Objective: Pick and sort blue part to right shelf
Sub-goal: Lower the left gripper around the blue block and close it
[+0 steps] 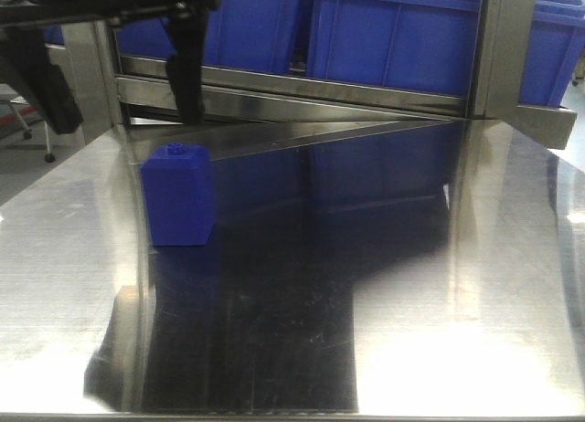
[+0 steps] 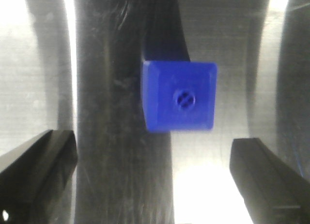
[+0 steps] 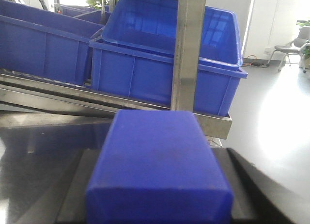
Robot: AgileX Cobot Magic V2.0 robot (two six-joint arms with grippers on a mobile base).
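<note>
The blue part (image 3: 157,170) fills the lower middle of the right wrist view, its flat face toward the camera. My right gripper (image 3: 159,190) is shut on it, with dark fingers (image 3: 244,185) on both sides. Ahead stands the right shelf (image 3: 189,49), a steel rack with blue bins (image 3: 145,73). In the left wrist view, my left gripper (image 2: 152,151) is open above the table. It looks down on a different blue block (image 2: 179,95) with a round stud on top. This block (image 1: 178,194) stands at the table's left. A left finger (image 1: 187,75) hangs above it.
The steel table (image 1: 411,285) is shiny and reflects the bins. The shelf's sloping steel rail (image 1: 302,89) crosses the back edge, with blue bins (image 1: 393,34) above it. A steel post (image 1: 498,47) stands at the back right. Chairs (image 3: 295,44) stand on the floor beyond the rack.
</note>
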